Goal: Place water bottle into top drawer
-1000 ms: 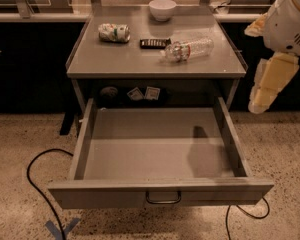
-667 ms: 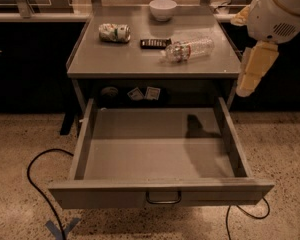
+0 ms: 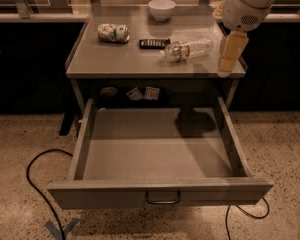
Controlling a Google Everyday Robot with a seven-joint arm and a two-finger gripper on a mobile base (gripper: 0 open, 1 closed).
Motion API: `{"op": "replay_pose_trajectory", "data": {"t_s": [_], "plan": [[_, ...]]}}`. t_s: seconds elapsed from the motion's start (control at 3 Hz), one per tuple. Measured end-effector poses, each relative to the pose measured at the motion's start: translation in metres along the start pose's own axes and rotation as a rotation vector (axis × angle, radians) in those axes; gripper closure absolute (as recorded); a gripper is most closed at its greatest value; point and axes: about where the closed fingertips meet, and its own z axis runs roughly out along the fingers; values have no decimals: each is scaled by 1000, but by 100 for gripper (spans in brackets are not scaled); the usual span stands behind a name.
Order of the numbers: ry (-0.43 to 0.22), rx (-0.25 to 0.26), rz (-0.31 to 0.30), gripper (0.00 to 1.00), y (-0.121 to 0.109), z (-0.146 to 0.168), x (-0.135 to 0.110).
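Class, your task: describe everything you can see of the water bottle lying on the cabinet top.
The water bottle is small, clear, crinkled plastic, with a white cap and a patterned label near it. It lies on its side on the grey cabinet top, cap toward the picture's left, close beside a flat black device. Nothing holds it: the tool hangs just to its right, apart from it, by the top's right edge.

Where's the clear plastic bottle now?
The small clear crinkled plastic bottle lies on its side on the grey tabletop, between a flat black device and the gripper at the right edge.
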Motion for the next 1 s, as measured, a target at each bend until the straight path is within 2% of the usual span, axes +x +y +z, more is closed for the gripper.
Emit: {"op": "replay_pose_trajectory", "data": {"t_s": [0.33, 0.67, 1.0], "plan": [[-1, -1, -1, 0, -1, 2, 0], [-22, 20, -30, 0, -22, 22, -1], [-28, 53, -78, 0, -58, 52, -2]]}}
